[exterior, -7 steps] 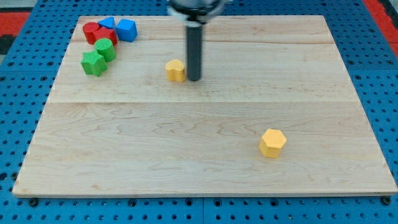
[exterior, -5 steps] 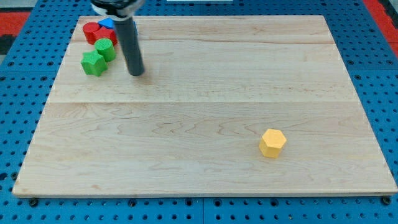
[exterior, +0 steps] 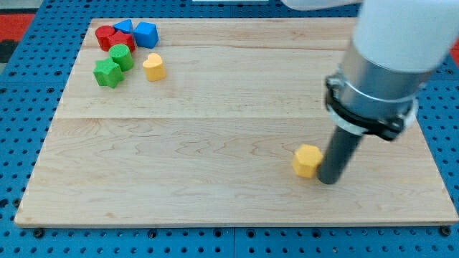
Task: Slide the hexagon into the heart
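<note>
My tip (exterior: 328,180) is pressing, seemingly touching, the yellow hexagon (exterior: 307,160) just to its left; no jaws exist. An off-centre push is risking it veering past the far yellow heart (exterior: 153,67).

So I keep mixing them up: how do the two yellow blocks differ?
The yellow hexagon sits low at the view's right, against my tip; the yellow heart sits high at the view's left, far from it. The hexagon stands alone; the heart is beside the green, red and blue blocks. Both are yellow.
</note>
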### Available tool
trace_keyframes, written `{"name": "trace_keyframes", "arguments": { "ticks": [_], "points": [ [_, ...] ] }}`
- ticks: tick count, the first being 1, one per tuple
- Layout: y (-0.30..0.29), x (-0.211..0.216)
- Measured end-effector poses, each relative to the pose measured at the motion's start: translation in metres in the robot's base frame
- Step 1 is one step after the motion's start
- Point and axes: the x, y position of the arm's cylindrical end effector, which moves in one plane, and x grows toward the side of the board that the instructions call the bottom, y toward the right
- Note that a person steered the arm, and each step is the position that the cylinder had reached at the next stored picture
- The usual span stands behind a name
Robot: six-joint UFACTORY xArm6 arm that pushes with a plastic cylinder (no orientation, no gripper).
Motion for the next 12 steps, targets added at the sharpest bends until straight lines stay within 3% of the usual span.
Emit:
{"name": "trace_keyframes", "arguments": {
  "ticks": [1,3,6,7,8,9,11,12],
  "points": [
    [-0.067,-0.025],
    [-0.027,-0.039],
    [-0.191,-0.125],
    [-0.162,-0.097],
    [-0.107,-0.097],
    [-0.091,-0.107],
    [-0.169,-0.143],
    [-0.115,-0.128]
  ]
}}
